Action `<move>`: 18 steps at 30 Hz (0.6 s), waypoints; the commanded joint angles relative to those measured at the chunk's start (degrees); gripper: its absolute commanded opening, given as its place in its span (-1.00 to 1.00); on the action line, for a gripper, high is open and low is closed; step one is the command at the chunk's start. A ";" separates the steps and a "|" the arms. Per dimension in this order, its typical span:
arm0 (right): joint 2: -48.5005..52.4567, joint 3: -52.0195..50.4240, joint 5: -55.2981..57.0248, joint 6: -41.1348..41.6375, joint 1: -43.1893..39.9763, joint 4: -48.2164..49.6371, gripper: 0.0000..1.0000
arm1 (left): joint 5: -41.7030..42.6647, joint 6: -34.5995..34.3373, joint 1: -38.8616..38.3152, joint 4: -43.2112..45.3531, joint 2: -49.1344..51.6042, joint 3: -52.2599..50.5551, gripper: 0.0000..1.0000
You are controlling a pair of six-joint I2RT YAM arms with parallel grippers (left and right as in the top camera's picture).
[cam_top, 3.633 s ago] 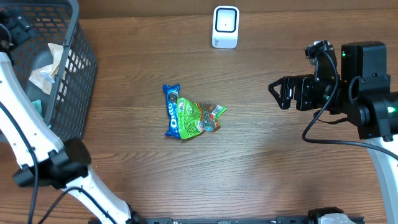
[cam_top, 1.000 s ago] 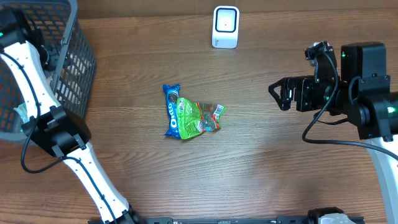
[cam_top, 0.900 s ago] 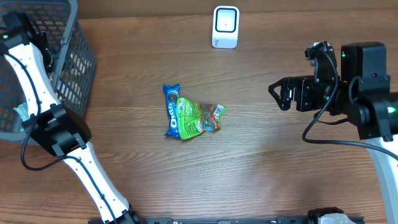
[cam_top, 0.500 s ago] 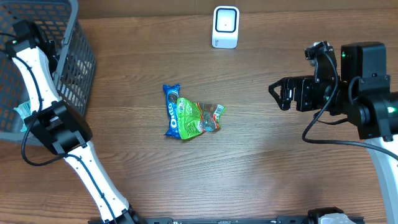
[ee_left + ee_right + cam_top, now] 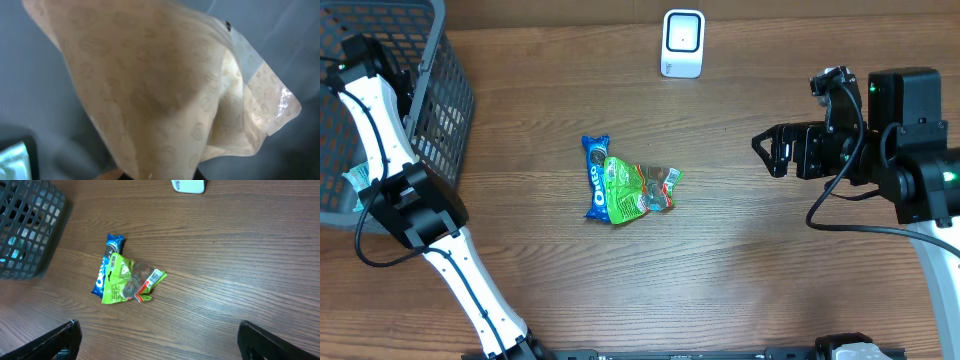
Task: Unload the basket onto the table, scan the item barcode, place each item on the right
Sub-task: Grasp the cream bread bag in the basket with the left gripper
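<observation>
The left arm (image 5: pixel 382 130) reaches into the dark grey plastic mesh basket (image 5: pixel 445 95) at the table's left edge, and its left gripper is hidden there. The jaws are closed, and the crinkled beige translucent packet (image 5: pixel 150 90) fills the left wrist view, its gathered lower end pinched between them. The right gripper (image 5: pixel 767 150) hangs with jaws wide apart over the wooden table (image 5: pixel 740 260), well apart from the packet. A blue Oreo wrapper (image 5: pixel 595 178) and a green snack bag (image 5: pixel 630 188) lie touching mid-table, below the white box-shaped scanner (image 5: pixel 682 43).
</observation>
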 commanded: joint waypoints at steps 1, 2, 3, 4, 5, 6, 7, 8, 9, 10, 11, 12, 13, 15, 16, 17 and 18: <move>-0.24 1.42 -0.37 0.24 0.22 0.37 1.00 | 2.03 -5.46 -0.09 -2.95 3.76 2.99 -0.92; -0.24 1.42 -0.35 0.24 0.22 0.35 1.00 | 2.69 -6.01 -0.04 -4.07 3.26 5.25 -0.92; -0.24 1.42 -0.35 0.24 0.22 0.35 1.00 | 3.21 -6.03 -0.04 -5.03 2.75 7.67 -0.92; -0.24 1.42 -0.37 0.24 0.22 0.35 1.00 | 3.26 -6.23 -0.04 -5.90 2.23 9.97 -0.92; -0.24 1.42 -0.35 0.24 0.22 0.35 1.00 | 3.21 -6.73 -0.07 -6.95 1.51 12.81 -0.92; -0.24 1.42 -0.37 0.24 0.22 0.35 1.00 | 3.02 -7.15 -0.07 -7.82 0.63 15.54 -0.92; -0.24 1.42 -0.35 0.24 0.22 0.33 1.00 | 2.99 -7.30 -0.07 -8.59 -0.24 17.90 -0.92; -0.24 1.42 -0.37 0.24 0.22 0.33 1.00 | 2.99 -7.32 -0.07 -9.38 -1.33 20.68 -0.92; -0.24 1.42 -0.37 0.24 0.22 0.33 1.00 | 2.97 -7.32 -0.07 -10.05 -2.54 23.26 -0.92; -0.24 1.42 -0.37 0.24 0.22 0.35 1.00 | 2.84 -7.32 -0.07 -10.54 -3.69 25.20 -0.92; -0.24 1.42 -0.37 0.24 0.22 0.35 1.00 | 2.82 -7.30 -0.07 -11.02 -5.07 27.12 -0.91; -0.24 1.42 -0.37 0.24 0.22 0.35 1.00 | 2.82 -7.32 -0.07 -11.43 -6.36 28.59 -0.91; -0.24 1.42 -0.37 0.24 0.22 0.35 1.00 | 2.78 -7.56 -0.07 -11.34 -8.68 28.41 -0.92; -0.24 1.42 -0.37 0.24 0.22 0.37 1.00 | 2.84 -8.46 -0.09 -11.78 -12.61 28.41 -0.92; -0.24 1.42 -0.37 0.24 0.22 0.37 1.00 | 2.86 -8.81 -0.15 -12.07 -14.75 28.41 -0.92; -0.24 1.42 -0.37 0.24 0.22 0.37 1.00 | 2.86 -9.14 -0.20 -12.31 -16.52 28.41 -0.92; -0.24 1.42 -0.35 0.24 0.22 0.37 1.00 | 2.97 -9.33 -0.31 -12.72 -18.71 28.41 -0.92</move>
